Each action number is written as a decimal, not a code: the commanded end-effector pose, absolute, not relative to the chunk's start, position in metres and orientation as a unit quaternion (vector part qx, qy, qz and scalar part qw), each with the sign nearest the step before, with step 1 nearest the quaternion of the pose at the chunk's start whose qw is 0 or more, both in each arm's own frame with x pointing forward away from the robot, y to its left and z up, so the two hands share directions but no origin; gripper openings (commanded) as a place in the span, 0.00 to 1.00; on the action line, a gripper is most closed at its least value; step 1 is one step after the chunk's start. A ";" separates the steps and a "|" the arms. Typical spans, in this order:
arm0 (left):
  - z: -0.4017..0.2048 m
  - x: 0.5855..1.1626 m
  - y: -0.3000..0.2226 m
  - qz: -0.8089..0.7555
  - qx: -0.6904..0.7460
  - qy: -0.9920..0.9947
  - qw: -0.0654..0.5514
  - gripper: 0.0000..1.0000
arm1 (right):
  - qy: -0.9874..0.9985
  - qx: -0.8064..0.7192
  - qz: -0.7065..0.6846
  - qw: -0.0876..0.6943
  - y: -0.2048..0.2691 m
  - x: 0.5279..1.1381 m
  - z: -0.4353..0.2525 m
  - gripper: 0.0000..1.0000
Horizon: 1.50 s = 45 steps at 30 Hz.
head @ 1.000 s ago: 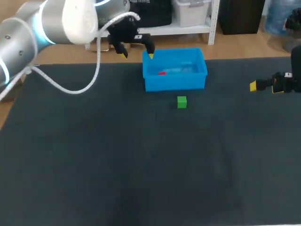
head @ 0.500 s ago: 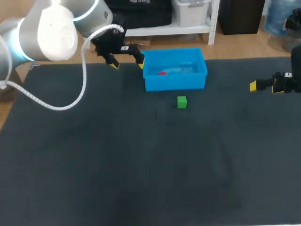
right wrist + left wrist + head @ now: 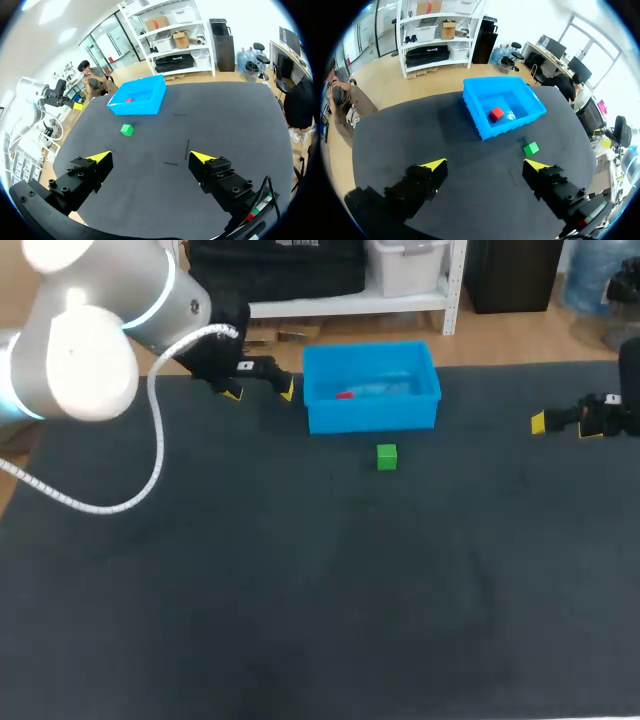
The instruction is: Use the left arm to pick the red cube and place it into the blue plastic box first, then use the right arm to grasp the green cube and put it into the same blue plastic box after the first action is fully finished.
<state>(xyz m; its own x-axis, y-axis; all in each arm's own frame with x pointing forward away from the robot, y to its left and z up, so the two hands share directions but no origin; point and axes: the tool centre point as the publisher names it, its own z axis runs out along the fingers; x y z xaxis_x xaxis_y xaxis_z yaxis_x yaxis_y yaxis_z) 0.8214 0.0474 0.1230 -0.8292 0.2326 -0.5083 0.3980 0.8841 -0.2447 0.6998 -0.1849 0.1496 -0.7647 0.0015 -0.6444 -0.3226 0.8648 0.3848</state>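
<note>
1. Just left of the blue plastic box [image 3: 371, 416], over the table's far edge: left gripper [image 3: 260, 390], fingers spread wide, nothing between them, yellow tips angled down at the cloth
2. Behind it, entering from the head view's upper left: left arm, bent at a big white joint, with a white cable looping down over the table
3. At the far right edge of the table [image 3: 300, 590]: right gripper [image 3: 560, 421], held low and level, pointing toward the middle; in its own wrist view, fingers wide apart with only bare cloth between
4. Inside the box, toward its left half: red cube [image 3: 496, 113], resting on the floor, apart from the walls
5. Box set with its long side running left to right across the table, open top up
6. Just in front of the box's front wall, not touching it: green cube [image 3: 387, 456], flat on the cloth, faces roughly square to the box
7. Underneath everything: dark cloth over the whole tabletop
</note>
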 end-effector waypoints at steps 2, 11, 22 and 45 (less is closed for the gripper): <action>0.121 0.812 0.059 -0.190 0.167 0.924 0.287 1.00 | 0.907 -0.089 0.244 0.331 -0.185 0.700 0.150 1.00; 0.120 0.807 0.067 -0.192 0.191 0.921 0.278 1.00 | 0.907 -0.089 0.244 0.331 -0.185 0.700 0.150 1.00; 0.115 0.801 0.071 -0.188 0.239 0.917 0.257 1.00 | 0.907 -0.089 0.244 0.331 -0.185 0.700 0.150 1.00; 0.109 0.788 0.070 -0.193 0.287 0.908 0.236 1.00 | 0.907 -0.089 0.244 0.331 -0.185 0.700 0.150 1.00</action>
<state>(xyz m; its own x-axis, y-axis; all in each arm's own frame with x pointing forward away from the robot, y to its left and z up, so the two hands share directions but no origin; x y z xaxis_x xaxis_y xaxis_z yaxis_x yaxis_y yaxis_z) 0.7877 0.0684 0.1081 -0.7236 0.4274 -0.5420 0.6106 0.7626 -0.2137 0.6998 -0.1849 0.1496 -0.7647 0.0015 -0.6444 -0.3226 0.8648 0.3848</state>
